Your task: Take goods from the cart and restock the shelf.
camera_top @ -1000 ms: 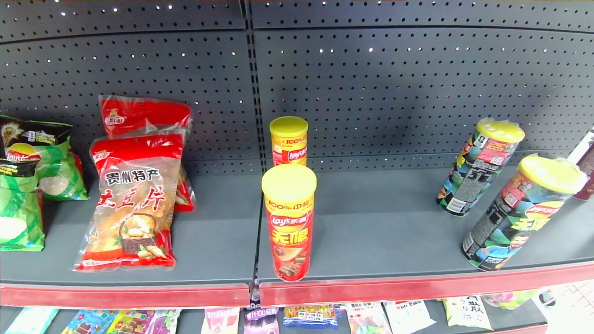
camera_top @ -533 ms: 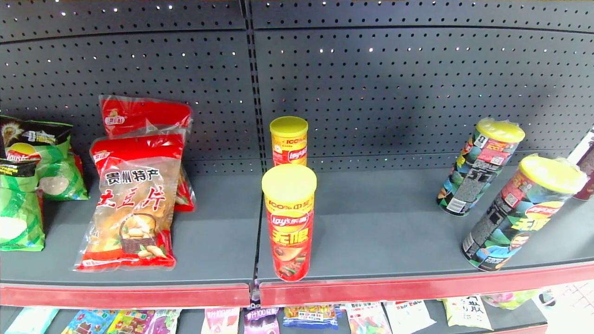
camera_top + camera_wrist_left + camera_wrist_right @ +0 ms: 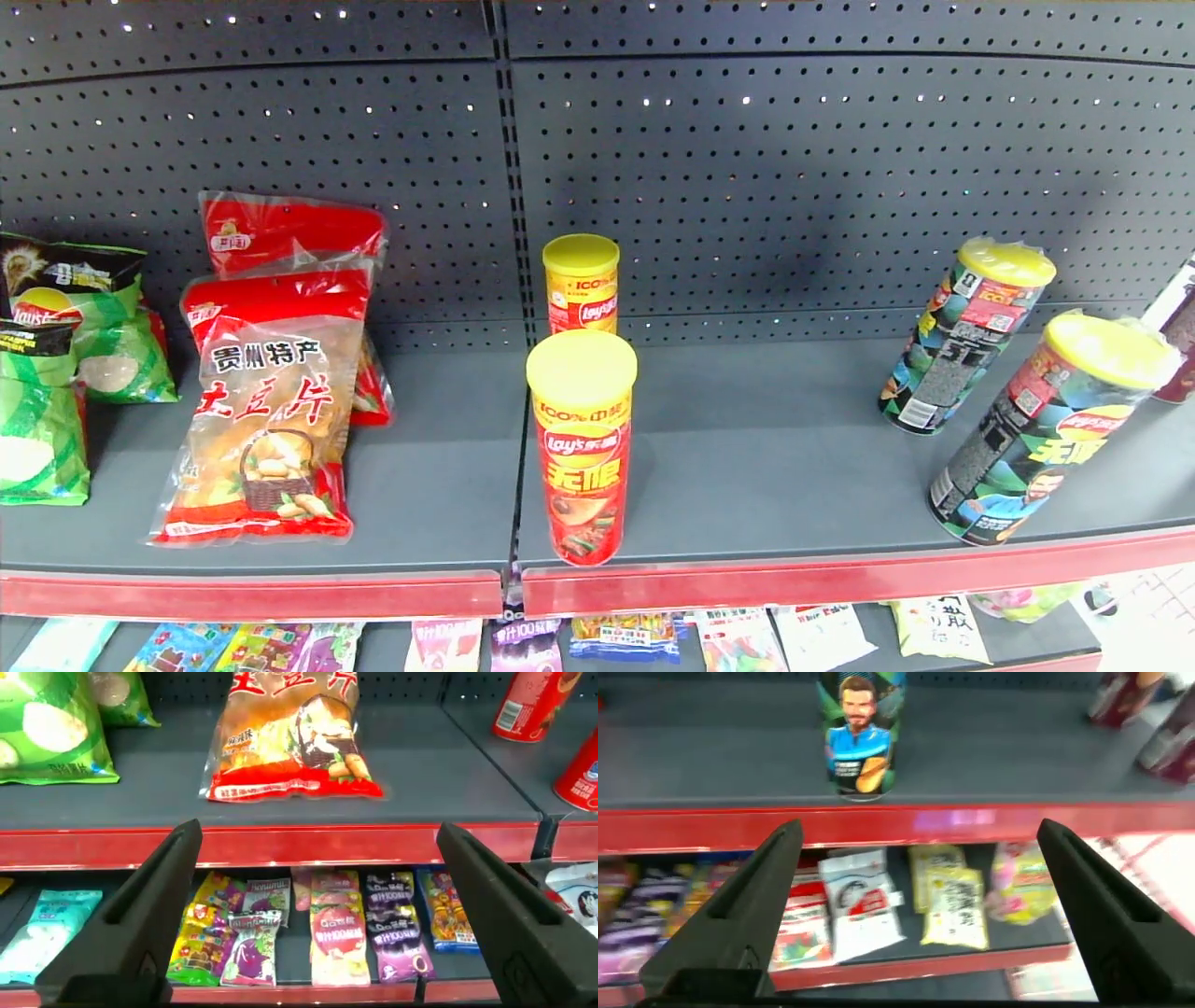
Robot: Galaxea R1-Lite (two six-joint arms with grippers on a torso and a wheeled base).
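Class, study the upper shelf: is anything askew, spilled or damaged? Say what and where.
Nothing is spilled or torn. On the right of the shelf, the rear dark can and front dark can seem to lean in the head view, though the right wrist view shows the front one upright. The front red chip bag leans back against the one behind it.

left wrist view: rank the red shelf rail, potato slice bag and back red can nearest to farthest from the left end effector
1. red shelf rail, front edge, straight ahead
2. potato slice bag, mid-shelf behind the rail
3. back red can, deepest in, toward the robot's right
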